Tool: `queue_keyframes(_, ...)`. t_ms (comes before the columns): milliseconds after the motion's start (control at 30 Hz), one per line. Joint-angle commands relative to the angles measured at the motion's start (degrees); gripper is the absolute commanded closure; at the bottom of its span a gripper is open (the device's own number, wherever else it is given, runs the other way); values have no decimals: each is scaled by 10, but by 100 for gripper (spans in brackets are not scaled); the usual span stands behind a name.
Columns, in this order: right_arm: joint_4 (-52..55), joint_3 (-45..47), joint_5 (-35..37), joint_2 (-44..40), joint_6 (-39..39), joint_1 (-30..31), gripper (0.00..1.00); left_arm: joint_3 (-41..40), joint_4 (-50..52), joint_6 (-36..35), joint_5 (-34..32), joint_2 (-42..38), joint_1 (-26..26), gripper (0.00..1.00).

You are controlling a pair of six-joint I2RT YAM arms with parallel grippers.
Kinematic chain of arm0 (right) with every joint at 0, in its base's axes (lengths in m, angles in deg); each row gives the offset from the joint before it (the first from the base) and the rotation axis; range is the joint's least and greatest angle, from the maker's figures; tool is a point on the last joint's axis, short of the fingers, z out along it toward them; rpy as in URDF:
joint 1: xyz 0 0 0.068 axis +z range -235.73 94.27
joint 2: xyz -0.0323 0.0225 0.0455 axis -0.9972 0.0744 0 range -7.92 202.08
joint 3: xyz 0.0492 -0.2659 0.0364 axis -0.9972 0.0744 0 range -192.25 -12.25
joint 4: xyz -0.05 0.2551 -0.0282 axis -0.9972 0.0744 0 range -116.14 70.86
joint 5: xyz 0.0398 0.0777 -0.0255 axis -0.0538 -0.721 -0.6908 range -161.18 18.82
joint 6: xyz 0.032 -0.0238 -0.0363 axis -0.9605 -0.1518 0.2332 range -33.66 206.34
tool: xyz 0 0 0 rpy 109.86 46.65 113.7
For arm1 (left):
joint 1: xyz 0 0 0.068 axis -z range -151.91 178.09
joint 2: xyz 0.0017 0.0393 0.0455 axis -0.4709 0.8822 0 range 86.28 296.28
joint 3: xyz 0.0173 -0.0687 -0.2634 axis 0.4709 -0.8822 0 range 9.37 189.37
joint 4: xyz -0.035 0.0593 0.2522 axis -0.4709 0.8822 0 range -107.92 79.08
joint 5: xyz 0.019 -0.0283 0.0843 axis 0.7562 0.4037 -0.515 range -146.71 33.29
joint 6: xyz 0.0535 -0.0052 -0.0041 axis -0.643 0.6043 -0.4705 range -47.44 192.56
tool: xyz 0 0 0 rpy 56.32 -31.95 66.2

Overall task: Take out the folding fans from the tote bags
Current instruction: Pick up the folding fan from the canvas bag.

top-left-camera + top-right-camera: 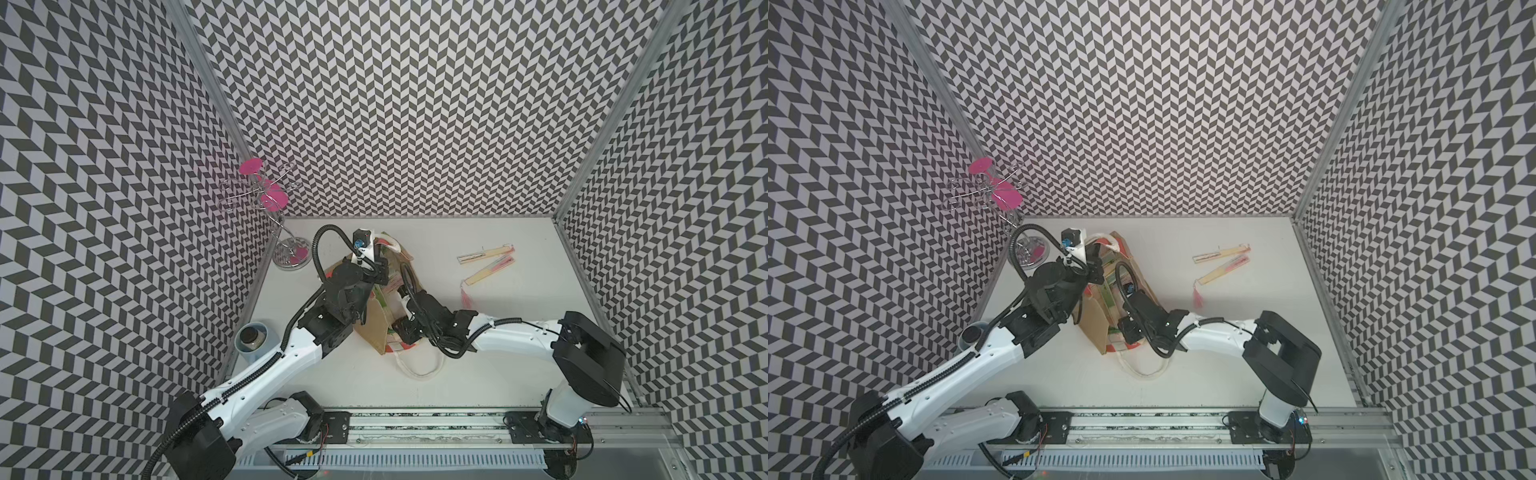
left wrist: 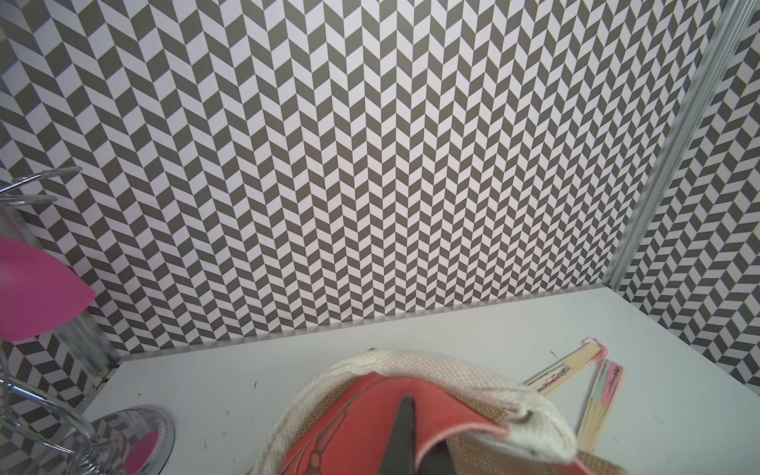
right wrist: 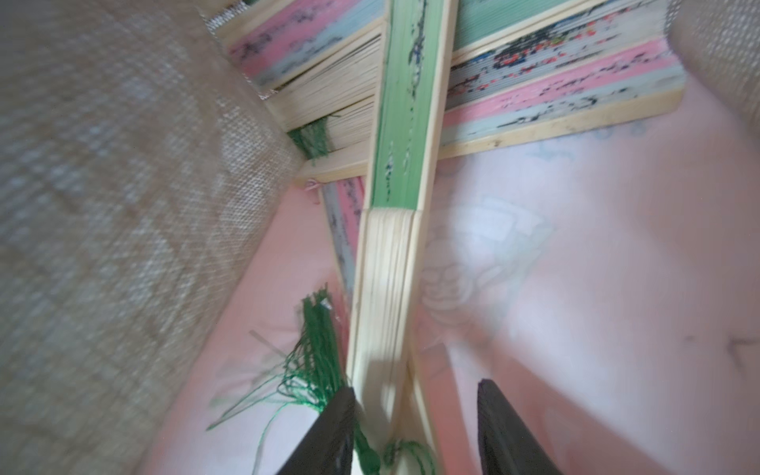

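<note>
Left claw seemingly pinching bag rim, fans crowded

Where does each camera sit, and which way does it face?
Both top views: overhead, looking down at table, left arm, right arm, bag, two fans outside.
Left wrist: at bag's rim, facing back wall; left hand shut on red trim.
Right wrist: inside bag, looking along green fan; right hand open around it.
Shared: left wrist and top views show the two fans.

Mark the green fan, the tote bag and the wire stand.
green fan (image 3: 406, 123), right wrist view, on its green paper.
tote bag (image 1: 372, 328), in a top view, on its tan side panel.
wire stand (image 1: 284, 262), in a top view, on its chrome base.
</note>
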Motion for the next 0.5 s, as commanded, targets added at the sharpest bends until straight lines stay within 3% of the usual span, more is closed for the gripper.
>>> queue_keyframes(0,-69,10,-41,-17,-18,2,51,26,-30,12,-3,-9,-3,100)
queue_keyframes(467,-87,-34,14,50,-1,18,49,31,-28,28,14,-8,-3,100)
